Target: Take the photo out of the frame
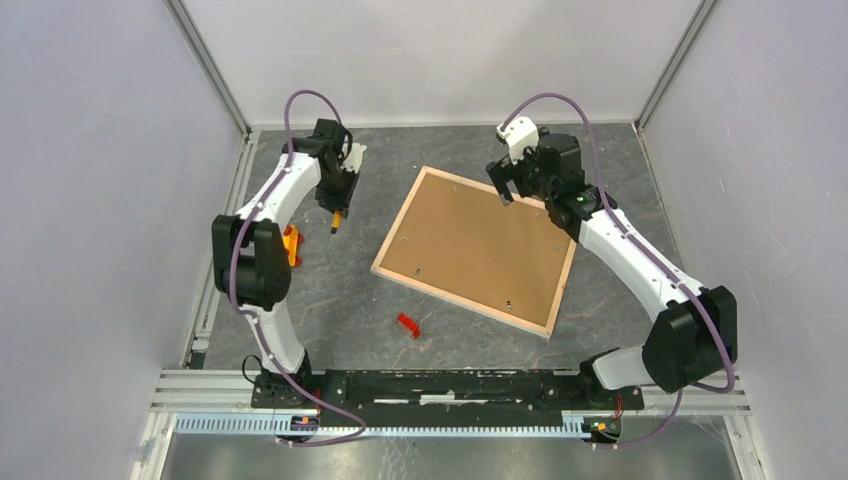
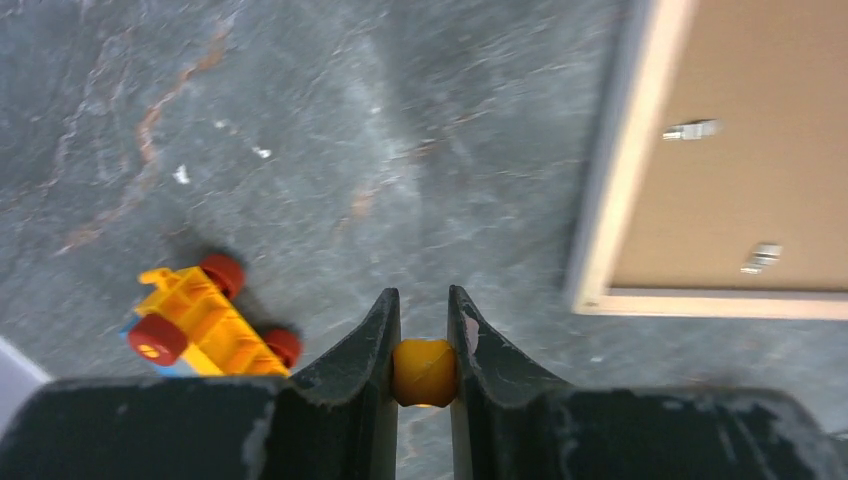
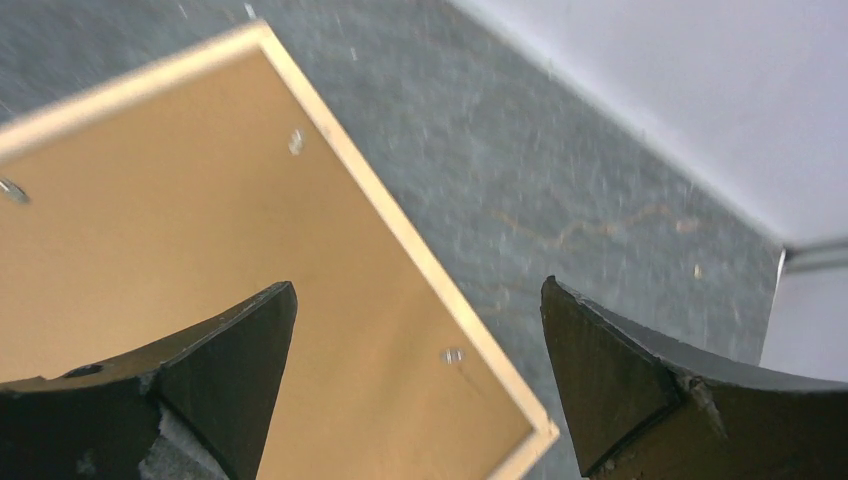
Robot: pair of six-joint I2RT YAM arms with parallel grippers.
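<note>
Grey marbled tabletop (image 1: 330, 300) below you: the frame (image 1: 462, 300) lies face down mid-table, brown backing (image 1: 470, 245) up. Your right gripper (image 3: 418, 288) hangs spread wide over its far corner. Your left gripper (image 2: 423, 295) pinches an orange-handled screwdriver (image 2: 424, 370) (toy car (image 2: 205, 320) close by).

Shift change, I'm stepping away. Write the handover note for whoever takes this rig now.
Left gripper: shut on an orange-handled screwdriver, beside the frame.
Right gripper: open, holding nothing, over the frame's far edge.
Frame lies face down, backing board in place; the photo is hidden.
Done: nothing that shows. Left: free the clips, lift the backing, take the photo out.
</note>
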